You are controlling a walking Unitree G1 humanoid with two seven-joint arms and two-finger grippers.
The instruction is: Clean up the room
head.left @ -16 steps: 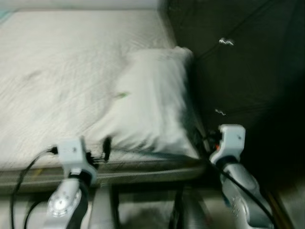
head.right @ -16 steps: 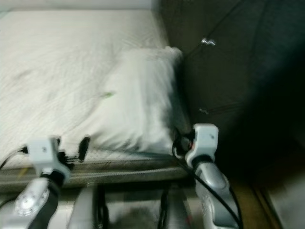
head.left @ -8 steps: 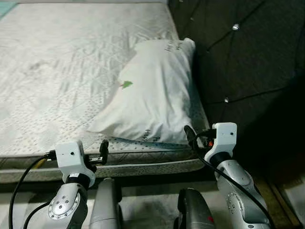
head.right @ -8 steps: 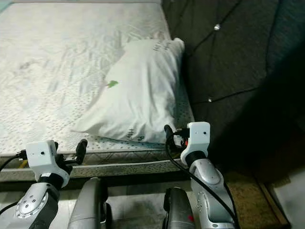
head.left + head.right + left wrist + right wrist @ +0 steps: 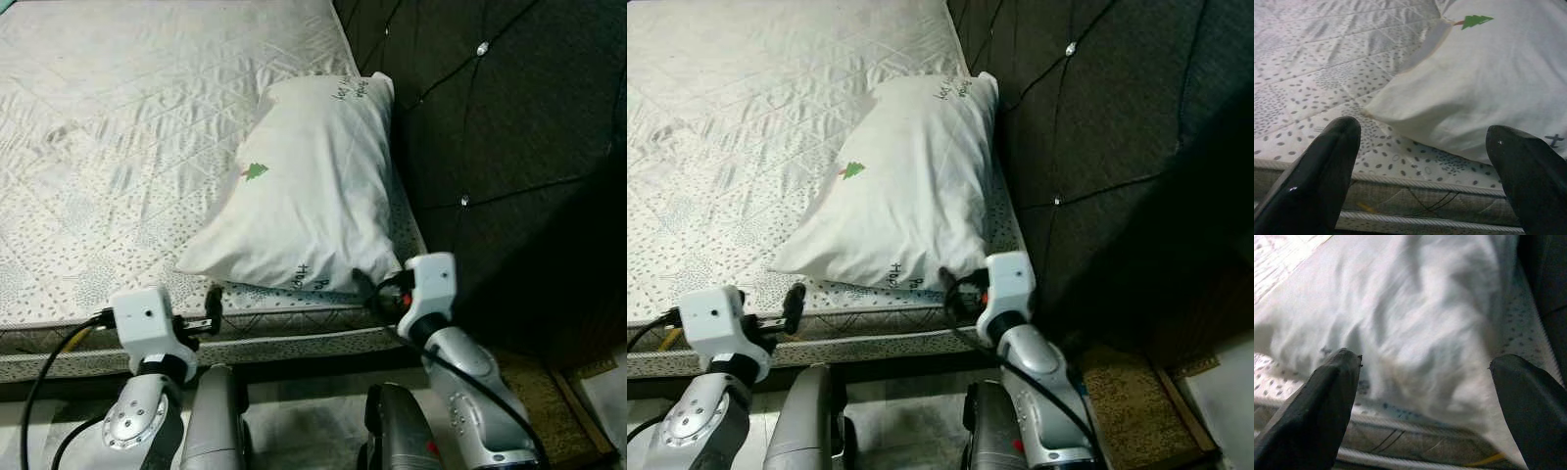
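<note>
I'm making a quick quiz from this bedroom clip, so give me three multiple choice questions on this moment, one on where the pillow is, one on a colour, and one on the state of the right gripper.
1. Where does the pillow lie?
A. on the mattress beside the dark headboard
B. on the floor
C. in the middle of the mattress

2. What colour is the small tree print on the pillow?
A. red
B. green
C. blue

3. How is the right gripper?
A. shut on the pillow
B. shut on a cable
C. open, at the pillow's near end

Answers: 1 A, its long side runs along the headboard. 2 B, the print is green. 3 C, the right wrist view shows its fingers spread apart.
</note>
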